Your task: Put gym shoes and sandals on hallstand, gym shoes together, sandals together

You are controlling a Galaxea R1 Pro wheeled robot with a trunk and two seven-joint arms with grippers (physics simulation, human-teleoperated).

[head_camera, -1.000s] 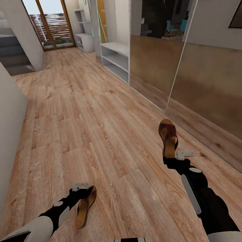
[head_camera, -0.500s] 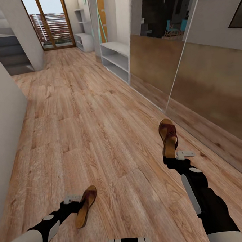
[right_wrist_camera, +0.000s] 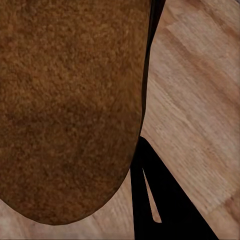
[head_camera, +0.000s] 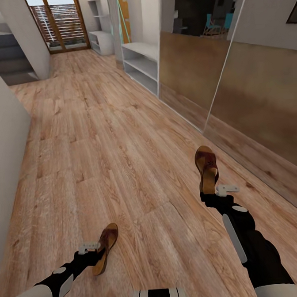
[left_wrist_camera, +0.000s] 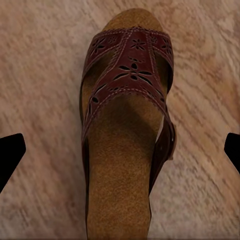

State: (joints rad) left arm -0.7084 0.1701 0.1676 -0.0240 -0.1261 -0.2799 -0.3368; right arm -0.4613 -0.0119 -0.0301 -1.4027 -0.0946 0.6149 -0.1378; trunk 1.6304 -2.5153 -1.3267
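Note:
One brown sandal (head_camera: 105,246) lies on the wood-plank floor (head_camera: 121,137) near my lower left, its footbed and cut-out strap (left_wrist_camera: 127,75) facing up. My left gripper (head_camera: 96,257) sits over its middle, open, with one black fingertip (left_wrist_camera: 10,156) far out on each side and apart from the sandal. My right gripper (head_camera: 209,192) is shut on the heel end of the other sandal (head_camera: 206,166), holding it toe-up above the floor. One finger (right_wrist_camera: 155,200) shows beside that sandal's sole (right_wrist_camera: 70,100). The hallstand (head_camera: 101,40) stands far down the corridor by the glass door. The gym shoes are out of view.
A plain low white two-tier rack (head_camera: 142,64) stands along the right wall, followed by large mirrored panels (head_camera: 232,85). A pale wall (head_camera: 6,145) closes the left side, with stairs (head_camera: 4,52) beyond it. Open floor runs ahead.
My left arm has drawn back toward the lower left, away from the sandal, which stayed put. The camera tilted down slightly. The right arm and its sandal have not moved.

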